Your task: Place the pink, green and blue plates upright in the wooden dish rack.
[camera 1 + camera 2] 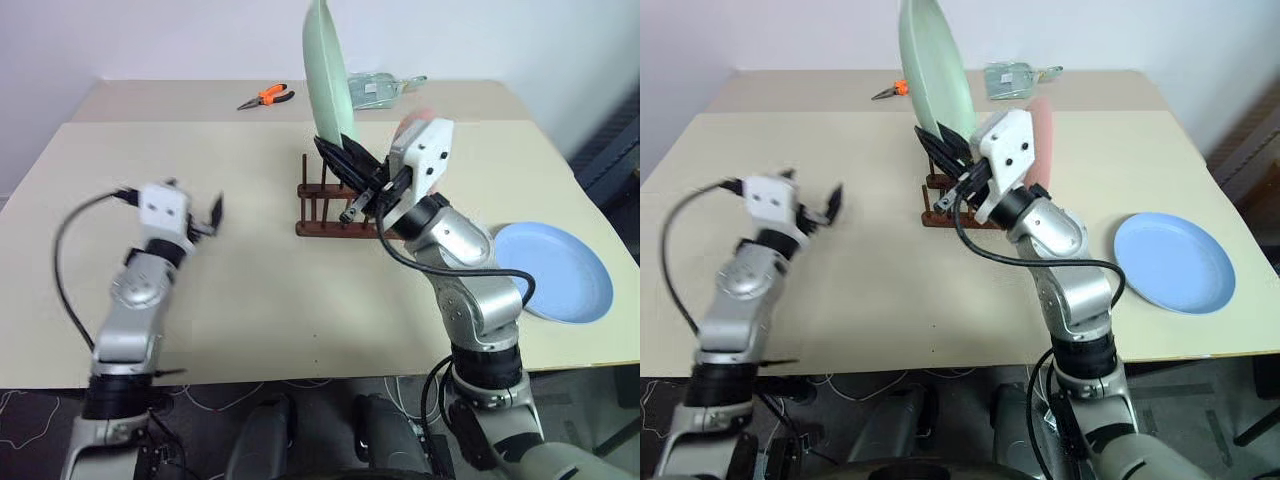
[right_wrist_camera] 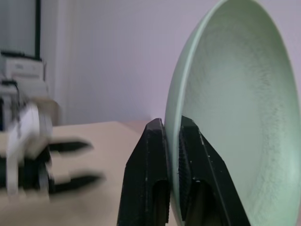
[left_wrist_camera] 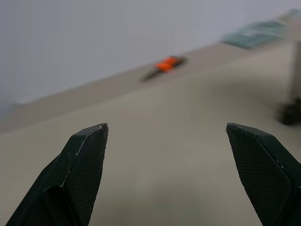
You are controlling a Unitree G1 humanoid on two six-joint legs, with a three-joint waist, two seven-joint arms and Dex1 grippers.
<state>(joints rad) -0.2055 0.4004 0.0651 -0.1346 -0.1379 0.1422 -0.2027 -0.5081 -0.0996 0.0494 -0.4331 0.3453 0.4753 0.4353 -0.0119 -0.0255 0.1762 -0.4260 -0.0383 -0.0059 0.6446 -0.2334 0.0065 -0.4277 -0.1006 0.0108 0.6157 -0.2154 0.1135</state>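
Observation:
The green plate (image 1: 325, 70) stands upright above the wooden dish rack (image 1: 322, 212), held clear of the pegs. My right gripper (image 1: 343, 160) is shut on its lower rim, and in the right wrist view both fingers (image 2: 148, 155) clamp that rim. The pink plate (image 1: 1041, 140) stands upright at the rack's right end, mostly hidden behind my right hand. The blue plate (image 1: 556, 272) lies flat on the table at the right. My left gripper (image 1: 205, 215) is off to the left of the rack, open and empty, with its fingertips (image 3: 89, 141) wide apart.
Orange-handled pliers (image 1: 266, 96) lie on the far table. A clear plastic dustpan lies behind the green plate. The cream table (image 1: 250, 290) stretches bare between my two arms. The blue plate is close to the table's right edge.

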